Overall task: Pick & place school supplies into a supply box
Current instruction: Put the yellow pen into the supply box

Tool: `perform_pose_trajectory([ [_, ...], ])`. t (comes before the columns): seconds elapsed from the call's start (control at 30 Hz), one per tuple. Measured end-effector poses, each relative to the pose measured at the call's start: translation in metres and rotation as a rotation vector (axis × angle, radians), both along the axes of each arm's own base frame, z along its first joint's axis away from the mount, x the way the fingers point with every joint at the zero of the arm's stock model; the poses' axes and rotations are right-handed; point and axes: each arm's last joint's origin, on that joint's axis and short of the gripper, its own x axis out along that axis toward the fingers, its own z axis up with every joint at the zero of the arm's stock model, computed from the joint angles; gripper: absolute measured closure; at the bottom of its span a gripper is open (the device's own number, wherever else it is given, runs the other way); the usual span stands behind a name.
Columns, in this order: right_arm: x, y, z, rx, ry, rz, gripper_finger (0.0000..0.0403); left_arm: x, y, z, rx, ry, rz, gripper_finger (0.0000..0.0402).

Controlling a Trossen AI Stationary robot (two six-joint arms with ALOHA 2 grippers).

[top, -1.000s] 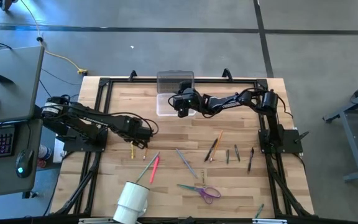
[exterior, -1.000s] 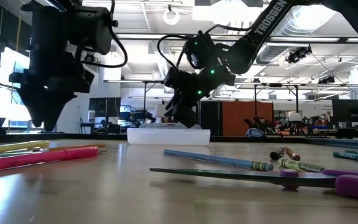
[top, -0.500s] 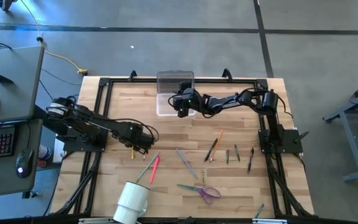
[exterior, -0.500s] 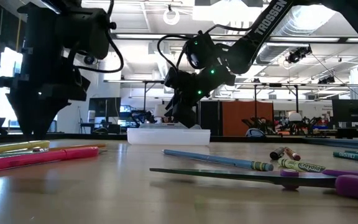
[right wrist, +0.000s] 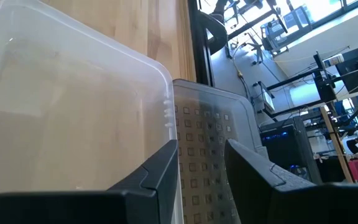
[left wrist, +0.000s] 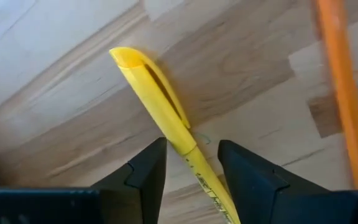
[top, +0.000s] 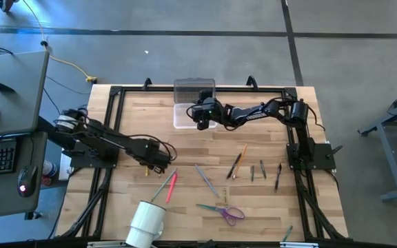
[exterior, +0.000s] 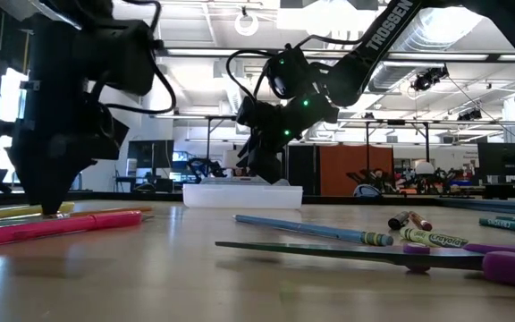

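Observation:
A yellow pen (left wrist: 160,106) lies flat on the wood, also seen as a yellow pen (top: 146,169) in the high view. My left gripper (left wrist: 191,165) is open and low over it, one finger on each side of the barrel, down at the table (exterior: 50,210). My right gripper (top: 201,121) is open and empty above the clear supply box (top: 187,114), whose ribbed lid (top: 194,89) lies folded back. The right wrist view looks past the fingers at the box wall (right wrist: 92,99) and lid (right wrist: 210,130). Pens, pencils and scissors (top: 223,211) lie scattered on the near half.
An orange pencil (left wrist: 340,87) lies close beside the yellow pen. A pink pen (top: 171,186), a green pencil (top: 160,187), a grey-blue pencil (top: 207,180) and dark pens (top: 278,176) are spread across the table. A white cup (top: 147,222) lies at the near edge.
My left gripper has moved toward the near edge and down until its fingers reach the table on either side of the yellow pen. The right arm has kept still over the box.

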Motion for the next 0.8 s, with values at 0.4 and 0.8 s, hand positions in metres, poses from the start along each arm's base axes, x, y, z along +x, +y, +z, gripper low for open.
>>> perform_pose_trajectory([
  [0.4,0.0,0.0,0.0,0.0,-0.001,0.0,0.0285,0.005,0.005,-0.01,0.198,-0.116,-0.125,0.0269],
  [0.8,0.0,0.0,0.0,0.0,-0.001,0.0,0.0285,0.008,0.007,-0.012,0.236,-0.163,-0.141,0.0278],
])
